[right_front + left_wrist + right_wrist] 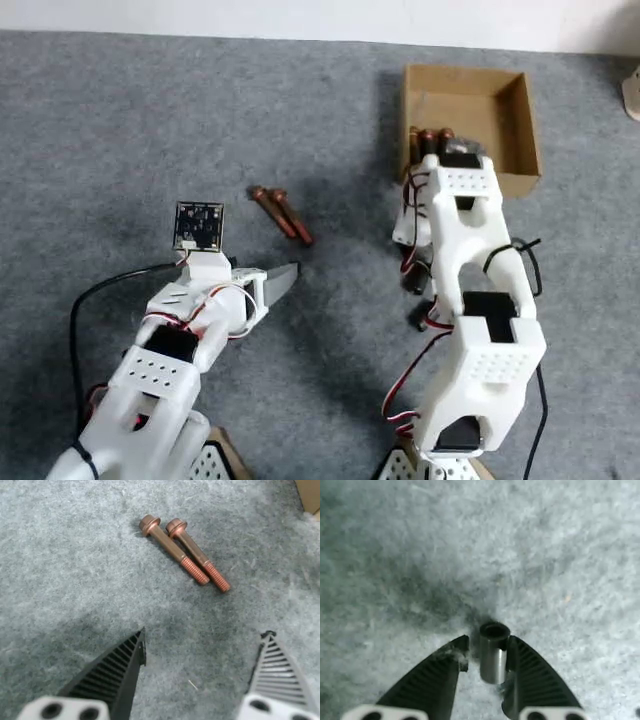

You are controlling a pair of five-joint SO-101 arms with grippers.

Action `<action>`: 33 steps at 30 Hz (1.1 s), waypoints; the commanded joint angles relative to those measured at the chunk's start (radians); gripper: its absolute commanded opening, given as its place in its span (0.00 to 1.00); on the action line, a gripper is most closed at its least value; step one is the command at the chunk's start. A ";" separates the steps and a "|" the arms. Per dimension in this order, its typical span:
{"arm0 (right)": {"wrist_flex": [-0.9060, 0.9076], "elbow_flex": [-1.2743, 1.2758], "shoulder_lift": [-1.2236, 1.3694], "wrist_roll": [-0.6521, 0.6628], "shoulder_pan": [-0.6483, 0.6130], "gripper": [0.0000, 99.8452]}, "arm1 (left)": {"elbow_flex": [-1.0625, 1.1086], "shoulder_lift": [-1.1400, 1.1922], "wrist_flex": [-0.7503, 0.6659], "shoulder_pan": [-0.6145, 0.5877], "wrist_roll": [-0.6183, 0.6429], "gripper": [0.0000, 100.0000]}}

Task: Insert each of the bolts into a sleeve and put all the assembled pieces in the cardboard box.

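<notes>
Two copper bolts (282, 214) lie side by side on the grey carpet, heads away from my left arm; the left wrist view has these bolts (182, 552) ahead of the fingers. My left gripper (205, 635) is open wide and empty, a short way before them, seen from above as the left gripper (275, 285). A dark metal sleeve (494, 652) lies on its side between the fingers of my right gripper (489, 652). It touches one finger (520, 675); a thin gap separates it from the other. The cardboard box (520, 120) sits at the back right, with copper bolt heads (430, 137) in its near left corner.
My right arm (465, 230) stretches toward the box and covers the carpet just in front of it. A pale object (632, 92) pokes in at the right edge. The arm bases (215, 458) stand at the front edge.
</notes>
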 commanded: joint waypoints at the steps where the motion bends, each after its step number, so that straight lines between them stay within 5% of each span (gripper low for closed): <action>1: 0.027 -0.048 -0.036 0.002 0.012 0.12 | -0.005 -0.004 -0.020 -0.002 -0.015 0.33; 13: 0.018 0.008 -0.030 0.002 0.016 0.12 | -0.004 -0.004 -0.018 -0.002 -0.015 0.33; 21: -0.171 0.179 -0.030 0.021 0.022 0.12 | -0.004 -0.004 -0.017 -0.002 -0.015 0.33; 26: -0.173 0.189 -0.035 0.104 0.024 0.01 | -0.004 -0.004 -0.020 -0.002 -0.015 0.33; 33: -0.024 0.134 -0.071 0.112 0.005 0.00 | -0.008 -0.012 -0.020 -0.007 -0.017 0.34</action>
